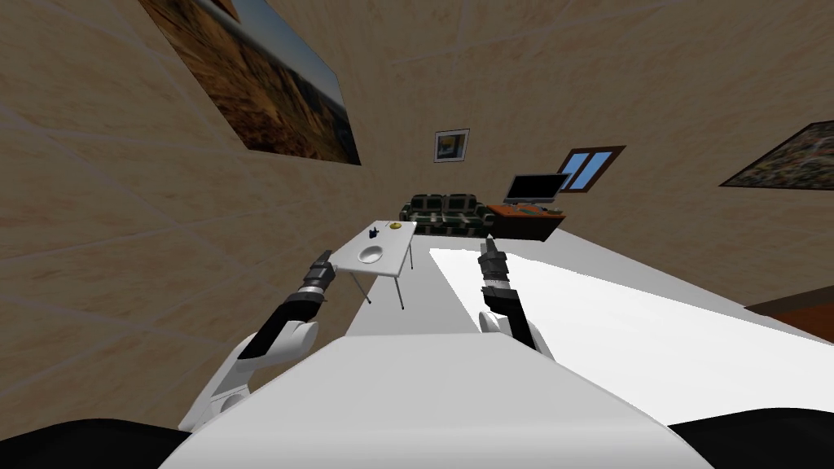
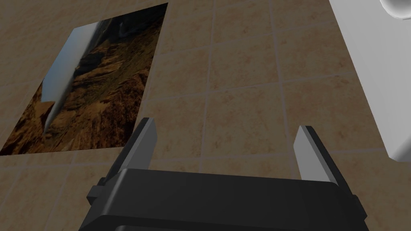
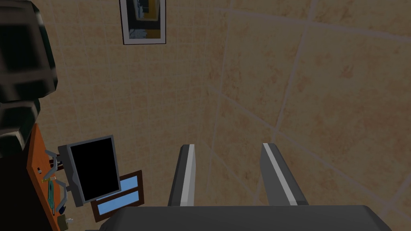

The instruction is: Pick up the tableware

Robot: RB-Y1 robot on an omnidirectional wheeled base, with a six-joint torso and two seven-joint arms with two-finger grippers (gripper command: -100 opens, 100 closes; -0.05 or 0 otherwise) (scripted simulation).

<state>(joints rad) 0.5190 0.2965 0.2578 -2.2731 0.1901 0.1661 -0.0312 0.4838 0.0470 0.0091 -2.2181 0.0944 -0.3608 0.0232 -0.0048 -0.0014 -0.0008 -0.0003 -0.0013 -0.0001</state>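
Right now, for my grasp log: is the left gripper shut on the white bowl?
No, the left gripper stands open and empty, while the bowl rests on the white table.

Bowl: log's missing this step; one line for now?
bowl on table, ungrasped | left gripper open, near table edge | right gripper open, empty
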